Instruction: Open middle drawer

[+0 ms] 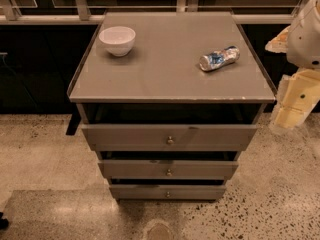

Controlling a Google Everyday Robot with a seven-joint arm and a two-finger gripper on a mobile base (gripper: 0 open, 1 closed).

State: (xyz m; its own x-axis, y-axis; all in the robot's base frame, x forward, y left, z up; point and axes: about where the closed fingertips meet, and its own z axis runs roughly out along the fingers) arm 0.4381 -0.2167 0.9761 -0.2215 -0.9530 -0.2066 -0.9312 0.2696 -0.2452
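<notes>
Down at 6 o'clock, nearest you, is the speckled floor (280, 204), and just above it the cabinet's three grey fronts are stacked. First comes the bottom drawer (145, 191), then the middle drawer (205, 170) with its small round knob (169, 172), then the top drawer (215, 135). The middle drawer looks shut or nearly so, and I judge the pull has not begun.

Your main risk is taking the wrong knob. All three sit in one column, close together and alike. The knob is also small and round, so a shallow or off-centre grip would likely slip off as you pull. The top drawer seems to jut out above the middle one (perspective may exaggerate this), so a steep approach from above could strike that front first.

Out at 3 o'clock, the gripper (292, 104) hangs off the cabinet's right corner, well apart from the knob. It is open. It holds nothing you can see. Swinging it in, watch that corner.

Farther back on the top (170, 69), a crushed can (219, 58) lies on its side at 1 o'clock and a white bowl (117, 40) stands at 11 o'clock. A jerky pull could set the can rolling.

The can shows blue and silver print, but nothing on it can be read. No writing shows anywhere else.
</notes>
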